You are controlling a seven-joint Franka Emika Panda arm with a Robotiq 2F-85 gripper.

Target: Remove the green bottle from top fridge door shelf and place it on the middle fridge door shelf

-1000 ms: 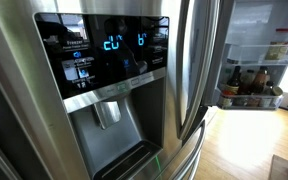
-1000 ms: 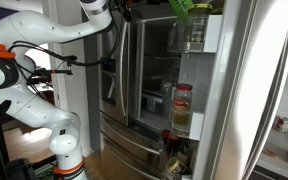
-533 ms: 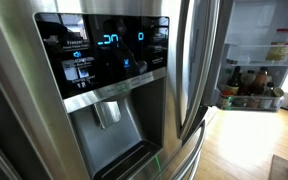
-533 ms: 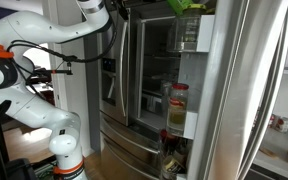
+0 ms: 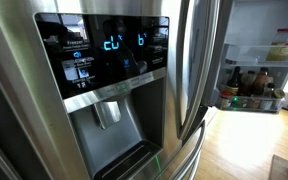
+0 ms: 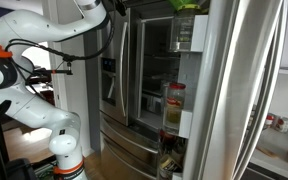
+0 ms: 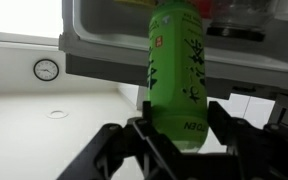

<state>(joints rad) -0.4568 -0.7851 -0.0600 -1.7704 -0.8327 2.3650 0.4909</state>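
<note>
In the wrist view the green bottle (image 7: 176, 60), light green with dark print, stands between my gripper's (image 7: 181, 108) two black fingers, which press on both of its sides. A grey shelf edge runs behind it. In an exterior view only a bit of the green bottle (image 6: 187, 5) shows at the top edge, above the open fridge door, and my arm reaches there from the left. The middle fridge door shelf (image 6: 187, 124), a pale white bin, holds a jar with a red lid (image 6: 174, 101). My fingers are out of frame in both exterior views.
A clear container sits in the top door shelf (image 6: 189, 38). The steel fridge door edge (image 6: 239, 90) stands close on the right. The other door's shelf (image 5: 249, 103) holds several dark brown bottles. The dispenser panel (image 5: 104, 60) fills the nearer door.
In the exterior view the door shelves and the jar have shifted slightly left. The green bottle sits a little higher at the top edge. The dispenser display has changed.
</note>
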